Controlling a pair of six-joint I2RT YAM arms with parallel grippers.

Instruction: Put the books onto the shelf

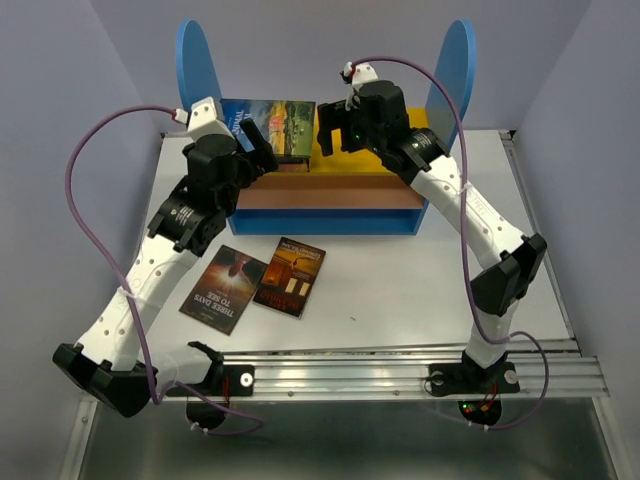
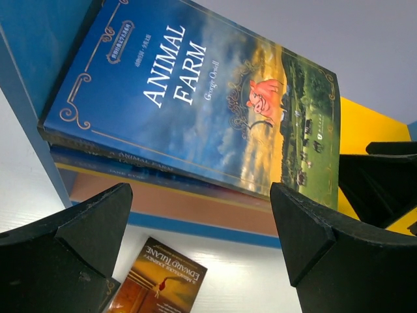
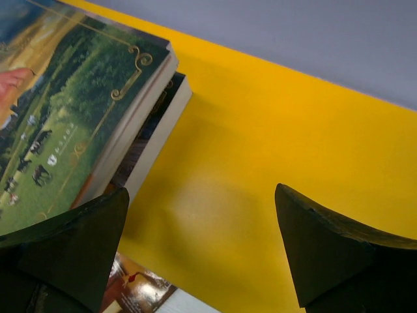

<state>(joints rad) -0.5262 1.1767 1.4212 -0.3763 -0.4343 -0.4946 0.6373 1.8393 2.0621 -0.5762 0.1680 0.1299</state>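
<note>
Left gripper point(image 2: 202, 222) and right gripper point(image 3: 202, 228) gape empty above the shelf point(image 1: 340, 190); next I should drop to the blue book below

books point(image 2: 195, 98) — glossy paper covers | shelf point(image 3: 273, 163) — smooth matt paint, perhaps wood

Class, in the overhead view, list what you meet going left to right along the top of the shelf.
Left blue side panel → Animal Farm book → right claw → right blue side panel.
</note>
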